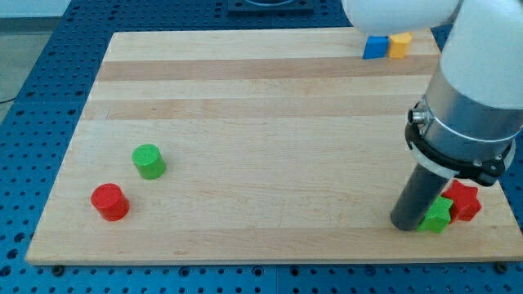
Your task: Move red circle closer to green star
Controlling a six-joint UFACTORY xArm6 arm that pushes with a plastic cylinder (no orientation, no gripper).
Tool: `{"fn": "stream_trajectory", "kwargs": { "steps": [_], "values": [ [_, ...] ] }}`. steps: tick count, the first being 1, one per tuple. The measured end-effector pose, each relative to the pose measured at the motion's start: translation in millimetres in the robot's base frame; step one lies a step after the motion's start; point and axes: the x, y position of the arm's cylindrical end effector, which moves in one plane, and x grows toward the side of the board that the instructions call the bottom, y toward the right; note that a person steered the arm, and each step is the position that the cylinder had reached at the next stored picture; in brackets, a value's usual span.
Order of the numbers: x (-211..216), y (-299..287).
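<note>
The red circle (109,202) lies near the board's lower left corner. A green circle (149,161) sits just above and to its right. The green star (438,216) lies near the lower right corner, touching a red star (464,201) on its right. My tip (406,223) rests on the board right against the green star's left side, far to the right of the red circle. The arm's white body (474,90) rises above it.
A blue block (375,46) and a yellow block (399,44) sit side by side at the board's top right edge, partly under the arm. The wooden board (261,106) lies on a blue perforated table (49,73).
</note>
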Motion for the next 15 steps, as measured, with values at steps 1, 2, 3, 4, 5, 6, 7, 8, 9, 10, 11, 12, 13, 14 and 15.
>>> {"fn": "stream_trajectory", "kwargs": {
  "steps": [1,2,3,4,5,6,7,8,9,10,11,12,13,14,15],
  "values": [
    [27.9,-47.5],
    [35.7,-127.9],
    [36.1,-273.2],
    [36.1,-400.8],
    [-33.6,-461.0],
    [-44.8,-449.0],
    [-10.9,-417.7],
    [-13.5,-408.8],
    [-26.6,-403.4],
    [-26.8,-372.9],
    [-27.3,-333.2],
    [-27.3,-288.9],
    [-27.3,-240.8],
    [-25.9,-200.5],
    [-23.8,-162.8]
  ]
}}
